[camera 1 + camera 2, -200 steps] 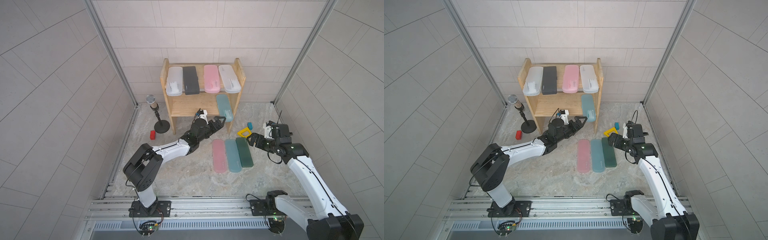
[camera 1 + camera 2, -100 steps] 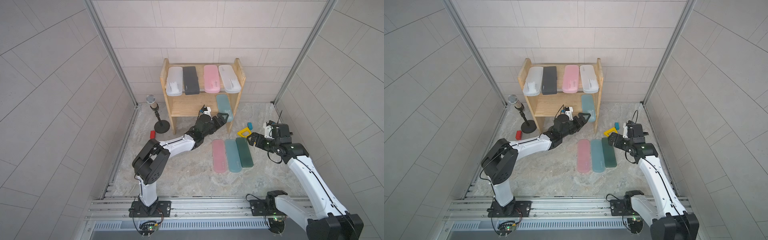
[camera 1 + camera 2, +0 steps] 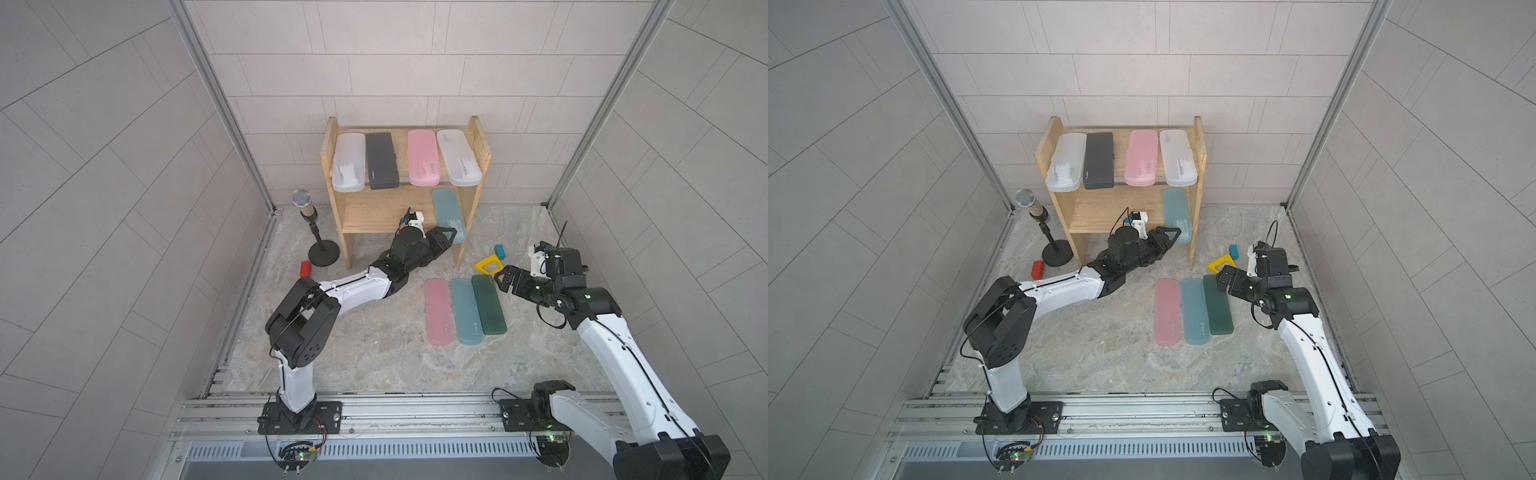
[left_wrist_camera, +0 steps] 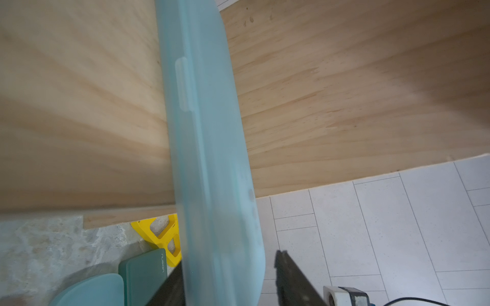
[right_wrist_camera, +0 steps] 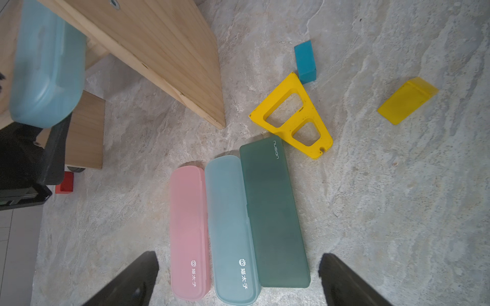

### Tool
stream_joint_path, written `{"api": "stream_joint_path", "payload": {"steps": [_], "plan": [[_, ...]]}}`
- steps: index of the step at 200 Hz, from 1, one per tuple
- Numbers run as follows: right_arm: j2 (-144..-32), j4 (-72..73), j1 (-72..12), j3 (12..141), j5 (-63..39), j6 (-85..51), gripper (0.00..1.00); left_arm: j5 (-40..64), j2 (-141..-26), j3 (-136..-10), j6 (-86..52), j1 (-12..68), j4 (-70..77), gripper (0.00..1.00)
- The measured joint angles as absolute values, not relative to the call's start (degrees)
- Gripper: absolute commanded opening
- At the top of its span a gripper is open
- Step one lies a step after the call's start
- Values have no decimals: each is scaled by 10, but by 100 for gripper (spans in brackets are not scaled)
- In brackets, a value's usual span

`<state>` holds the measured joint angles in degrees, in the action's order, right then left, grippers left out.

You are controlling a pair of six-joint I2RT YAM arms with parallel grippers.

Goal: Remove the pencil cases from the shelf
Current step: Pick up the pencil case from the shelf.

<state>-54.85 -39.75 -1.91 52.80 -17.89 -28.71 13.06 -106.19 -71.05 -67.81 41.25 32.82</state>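
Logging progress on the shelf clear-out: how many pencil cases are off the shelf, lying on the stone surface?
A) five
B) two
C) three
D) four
C: a pink case, a light teal case and a dark green case lie side by side in front of the shelf; the other five are on its tiers.

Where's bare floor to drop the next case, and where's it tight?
Free: floor left of the pink case, bounded by the left arm; also the strip between the front rail and the cases' near ends. Tight: right of the dark green case, where yellow frame, teal block and right tool cluster.
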Motion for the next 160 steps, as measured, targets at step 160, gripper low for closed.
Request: {"api": "stream_joint_path", "payload": {"steps": [160], "plan": [[-536,-322,-403,616,-26,-398,100,56,-483,-263,-484,394,221,0]]}}
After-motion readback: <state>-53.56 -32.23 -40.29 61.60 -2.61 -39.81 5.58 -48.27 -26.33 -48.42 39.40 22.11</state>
